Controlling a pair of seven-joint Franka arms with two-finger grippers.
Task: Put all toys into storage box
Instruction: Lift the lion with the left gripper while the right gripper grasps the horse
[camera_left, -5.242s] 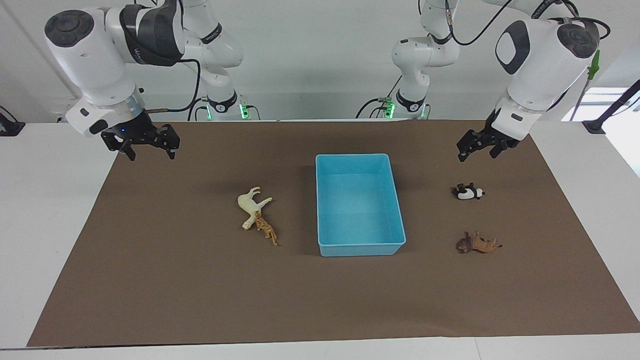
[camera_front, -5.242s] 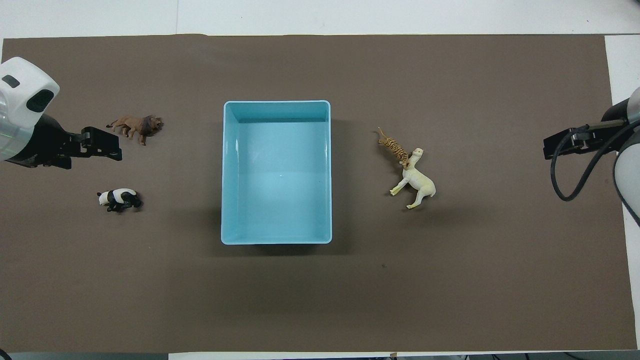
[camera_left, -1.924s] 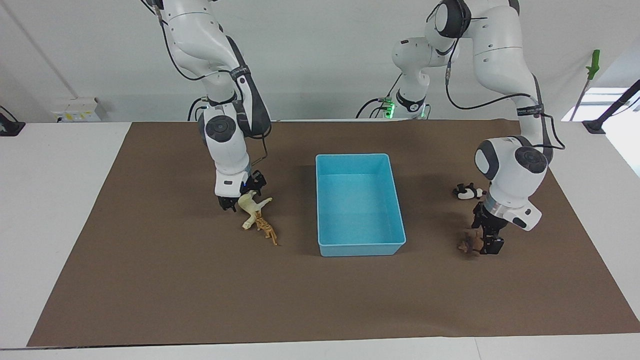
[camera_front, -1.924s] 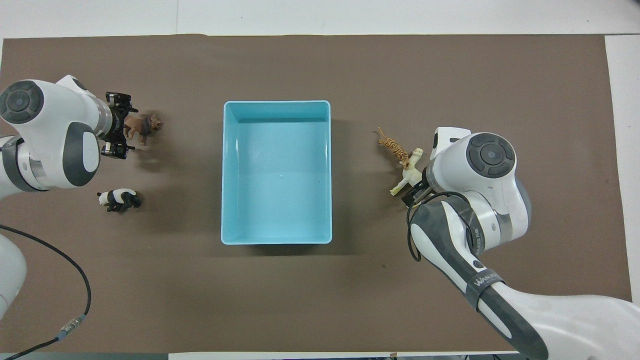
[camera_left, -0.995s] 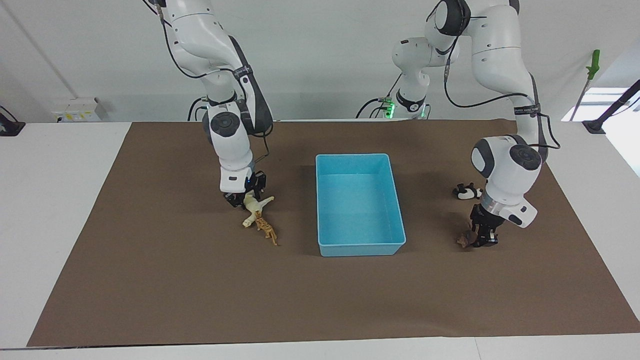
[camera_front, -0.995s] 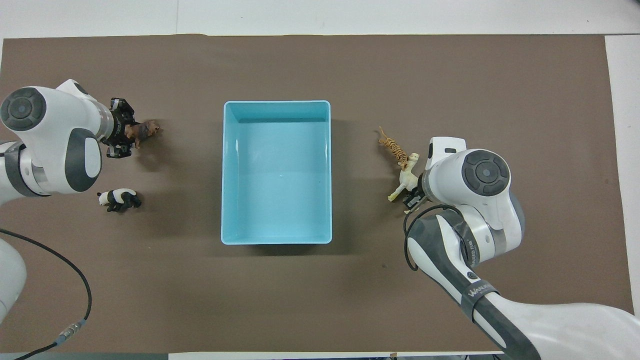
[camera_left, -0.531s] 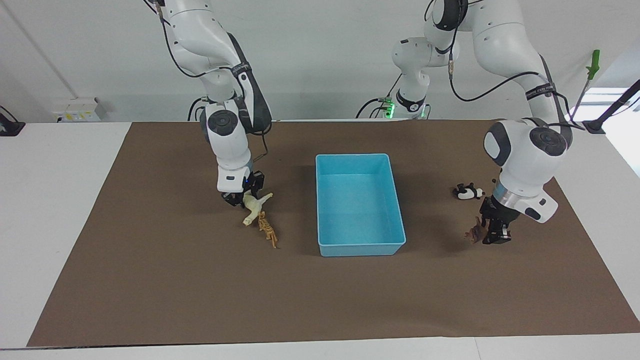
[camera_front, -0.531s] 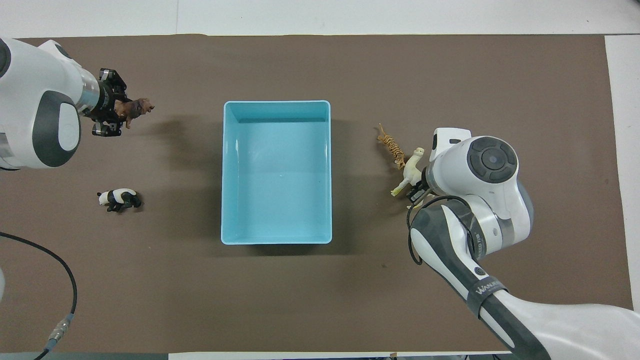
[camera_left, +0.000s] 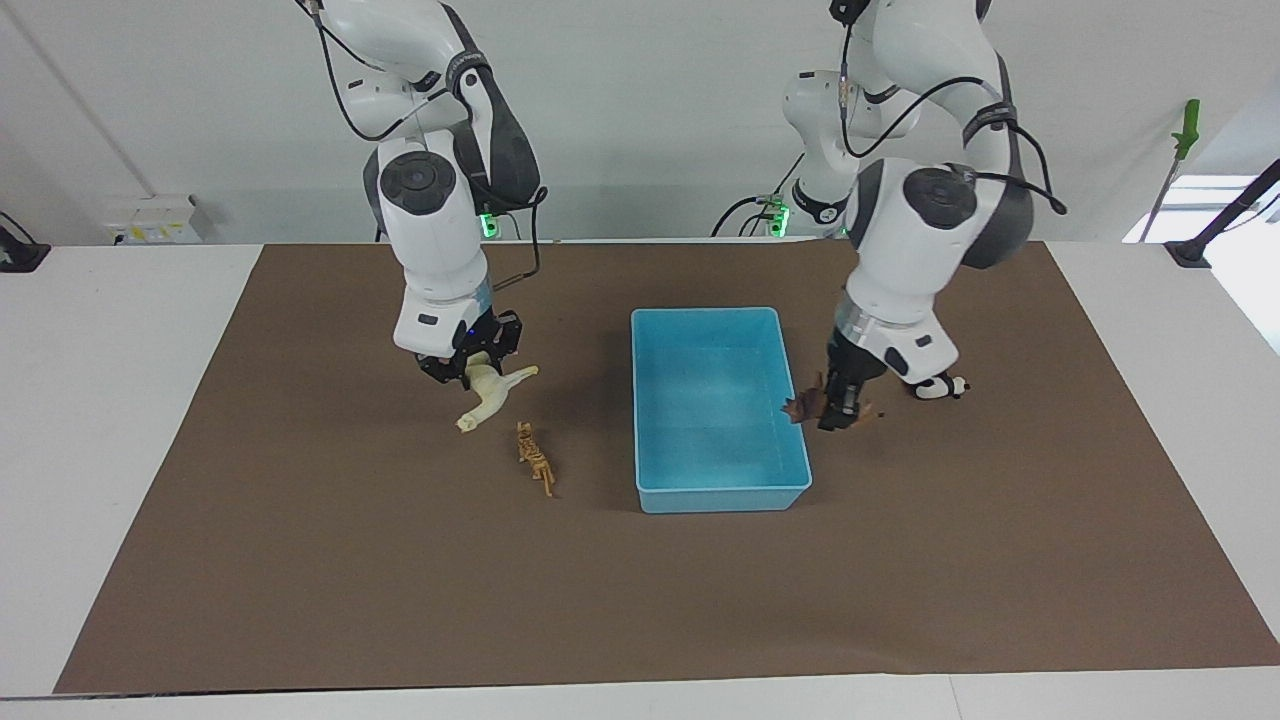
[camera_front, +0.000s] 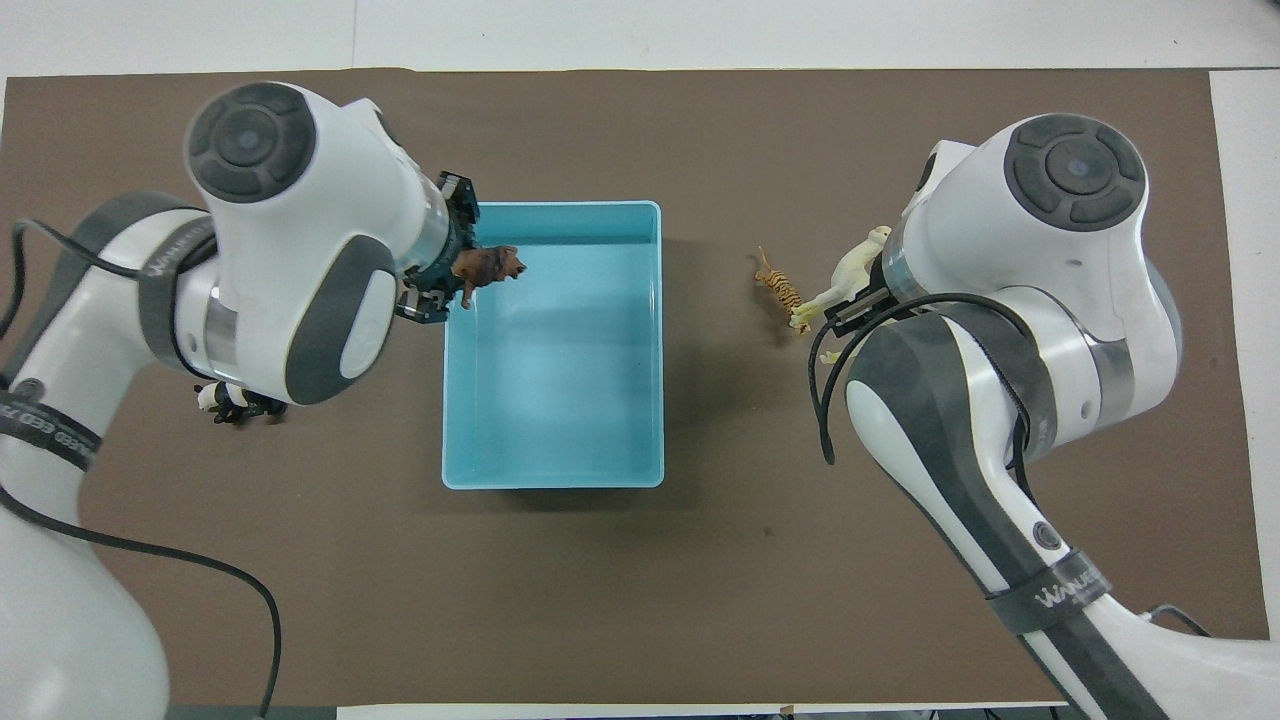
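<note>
Blue plastic, the storage box (camera_left: 716, 400) sits at the centre of both views with nothing in it yet, so none of the four toys is stored. Two are in my grasp and two wait on the brown mat (camera_left: 300, 560).

My left gripper (camera_left: 838, 402) is clenched on the dark brown animal (camera_left: 806, 406), which hangs over the box wall at centre right of the facing view; in the overhead view it (camera_front: 487, 267) pokes in over the box's upper left corner. My right gripper (camera_left: 468, 362) grasps the llama (camera_left: 491, 393) by its hindquarters, raised off the mat at centre left of the facing view.

The tiger (camera_left: 536, 458) lies on the mat below the llama in the facing view, and the panda (camera_left: 944, 386) peeks out by my left arm's wrist, centre right.

Half a second ago the brown animal hung low at the right of the facing view, well away from the box; now it has swung across to the rim. The llama has risen and pulled clear of the tiger.
</note>
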